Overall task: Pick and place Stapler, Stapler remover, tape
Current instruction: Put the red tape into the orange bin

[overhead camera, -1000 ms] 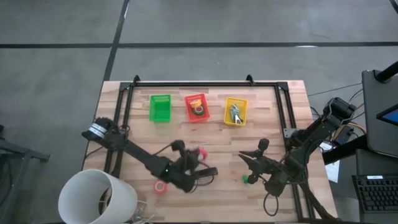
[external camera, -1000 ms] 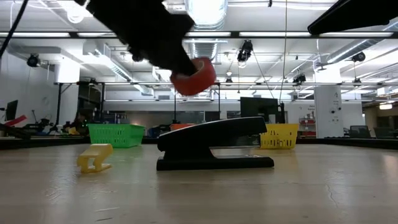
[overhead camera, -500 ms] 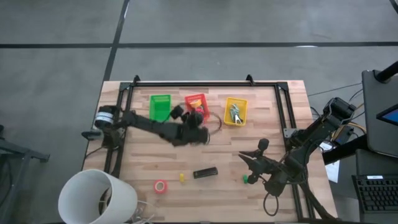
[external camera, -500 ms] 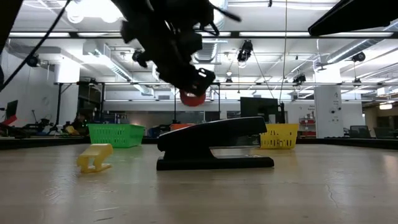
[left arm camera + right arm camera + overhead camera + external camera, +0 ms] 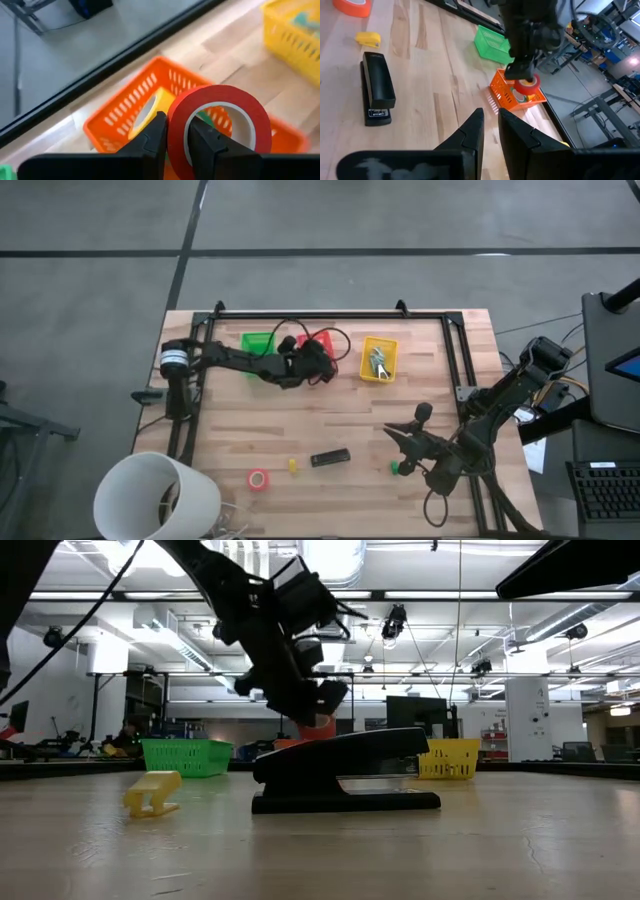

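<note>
The left hand (image 5: 318, 366) hovers over the red bin (image 5: 324, 340) near the far edge of the worktop (image 5: 440, 395), its fingers (image 5: 150, 142) pinched across the wall of a red tape roll (image 5: 220, 122), one inside the ring and one outside. The left wrist view shows a yellow roll (image 5: 147, 111) and a bit of green already lying in that bin. The step in hand appears to be the drop. To do it well, the roll should be centred over the bin's opening, clear of its rim, and brought low before the fingers part, since a ring let go on edge from height could roll or bounce out. The fingers need open only a little, and the hand should then rise straight up so the inner finger does not hook the ring. The right hand (image 5: 400, 442) waits near the worktop's right edge, its fingers (image 5: 472, 130) nearly together and holding nothing. Still out near the front edge are another red roll (image 5: 259, 479), the stapler (image 5: 330, 457) and a small yellow piece (image 5: 293, 466). The green bin (image 5: 257, 352) and yellow bin (image 5: 379, 360) flank the red one.
</note>
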`<state>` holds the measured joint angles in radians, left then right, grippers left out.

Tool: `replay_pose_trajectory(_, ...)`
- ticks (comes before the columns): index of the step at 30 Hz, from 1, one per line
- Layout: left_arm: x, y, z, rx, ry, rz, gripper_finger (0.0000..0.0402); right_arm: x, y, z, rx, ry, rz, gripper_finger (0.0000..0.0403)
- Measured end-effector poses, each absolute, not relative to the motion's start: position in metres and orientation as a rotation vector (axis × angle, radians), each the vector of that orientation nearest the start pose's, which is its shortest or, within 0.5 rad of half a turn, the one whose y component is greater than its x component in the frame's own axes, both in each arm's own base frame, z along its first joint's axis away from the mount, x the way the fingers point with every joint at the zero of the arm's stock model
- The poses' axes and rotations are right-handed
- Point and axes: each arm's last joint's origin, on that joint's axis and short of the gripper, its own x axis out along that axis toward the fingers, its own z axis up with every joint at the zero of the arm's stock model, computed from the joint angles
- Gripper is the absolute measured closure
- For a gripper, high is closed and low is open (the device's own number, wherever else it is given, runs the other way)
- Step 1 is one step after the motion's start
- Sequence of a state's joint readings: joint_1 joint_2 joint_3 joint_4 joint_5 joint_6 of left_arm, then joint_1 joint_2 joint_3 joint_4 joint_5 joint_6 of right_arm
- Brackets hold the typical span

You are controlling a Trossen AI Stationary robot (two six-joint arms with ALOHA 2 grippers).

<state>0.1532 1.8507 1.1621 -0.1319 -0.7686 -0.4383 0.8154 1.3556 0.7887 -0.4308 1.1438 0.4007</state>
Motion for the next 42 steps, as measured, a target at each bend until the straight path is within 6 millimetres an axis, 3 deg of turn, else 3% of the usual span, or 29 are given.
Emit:
replay_pose_trajectory(4,0.373,0.078,0.175,-0.117,0.624,1.025,0.0337,0.188,0.161,0.213,-0.444,0.477,-0.397,0.0351)
replay_pose_trajectory(35,0.373,0.079,0.173,-0.156,0.647,0.979,0.0318,0.188,0.161,0.214,-0.441,0.475,-0.397,0.0351)
replay_pose_trajectory(42,0.371,0.079,0.168,-0.174,0.658,0.972,0.0293,0.188,0.161,0.214,-0.441,0.475,-0.397,0.0351)
